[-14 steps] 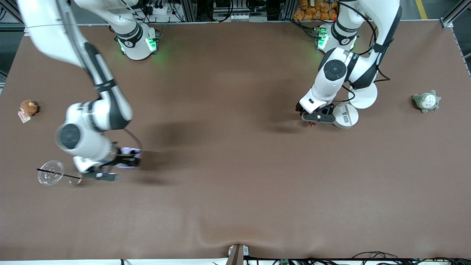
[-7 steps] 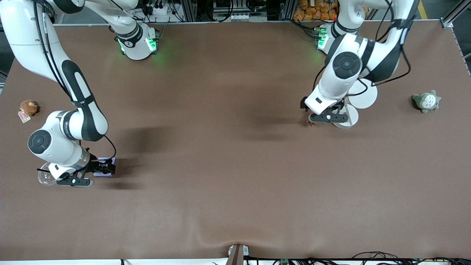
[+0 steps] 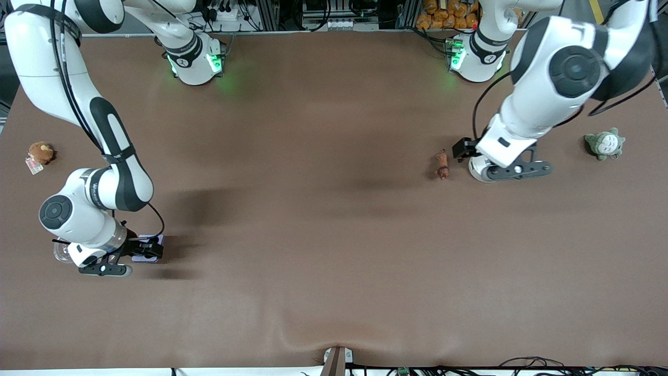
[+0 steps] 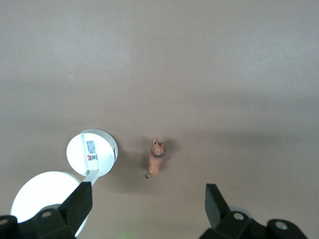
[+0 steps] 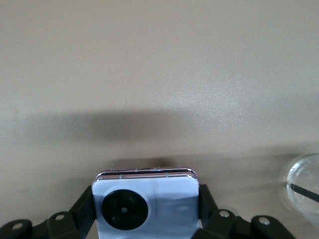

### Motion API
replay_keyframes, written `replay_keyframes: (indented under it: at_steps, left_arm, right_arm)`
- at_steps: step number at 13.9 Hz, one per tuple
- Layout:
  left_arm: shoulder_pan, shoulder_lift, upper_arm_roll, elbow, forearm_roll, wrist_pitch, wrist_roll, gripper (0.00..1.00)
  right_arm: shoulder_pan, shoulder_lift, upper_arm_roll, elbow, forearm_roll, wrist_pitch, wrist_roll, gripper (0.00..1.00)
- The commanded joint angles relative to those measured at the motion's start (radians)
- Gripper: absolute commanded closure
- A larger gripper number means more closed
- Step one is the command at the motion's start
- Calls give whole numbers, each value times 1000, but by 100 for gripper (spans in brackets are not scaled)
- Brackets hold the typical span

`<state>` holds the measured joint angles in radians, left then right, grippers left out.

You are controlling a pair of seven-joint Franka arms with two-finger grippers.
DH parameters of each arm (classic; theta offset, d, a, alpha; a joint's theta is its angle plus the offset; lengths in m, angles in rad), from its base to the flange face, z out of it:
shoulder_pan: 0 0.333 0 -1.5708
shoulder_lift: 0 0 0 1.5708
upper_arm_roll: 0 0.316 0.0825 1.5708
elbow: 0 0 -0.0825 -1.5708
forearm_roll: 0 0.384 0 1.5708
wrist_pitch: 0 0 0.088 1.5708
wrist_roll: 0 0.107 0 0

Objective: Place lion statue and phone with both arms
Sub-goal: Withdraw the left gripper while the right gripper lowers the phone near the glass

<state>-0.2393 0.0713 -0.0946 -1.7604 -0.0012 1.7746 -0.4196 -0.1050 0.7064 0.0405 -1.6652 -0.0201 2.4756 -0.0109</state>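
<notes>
Gripping the phone [image 5: 147, 199], the right fingers [image 5: 85, 204] may tip it releasing; left fingers [image 4: 75, 201] gape empty above the lion [image 4: 156, 157].

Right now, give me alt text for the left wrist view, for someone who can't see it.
A small reddish-brown lion statue lies free on the brown table, below the open left gripper. Beside it lie two joined white discs, partly hidden by one gripper finger.
</notes>
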Motion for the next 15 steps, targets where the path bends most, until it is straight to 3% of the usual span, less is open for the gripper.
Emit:
replay_keyframes:
  at_steps: [1, 3, 11, 15]
  left_arm:
    - [70, 30, -7, 177, -20, -96, -1, 0]
    - [92, 25, -7, 248, -22, -101, 2, 0]
    - [138, 24, 3, 349, 18, -149, 13, 0]
    - [153, -34, 13, 364, -77, -242, 15, 0]
  right_arm:
    - [-19, 36, 7, 42, -11, -9, -3, 58]
    - [-24, 39, 6, 42, -34, -7, -1, 55]
    - [-36, 59, 2, 44, -38, 0, 0, 54]
    - [-41, 61, -2, 42, -49, 19, 0, 52]
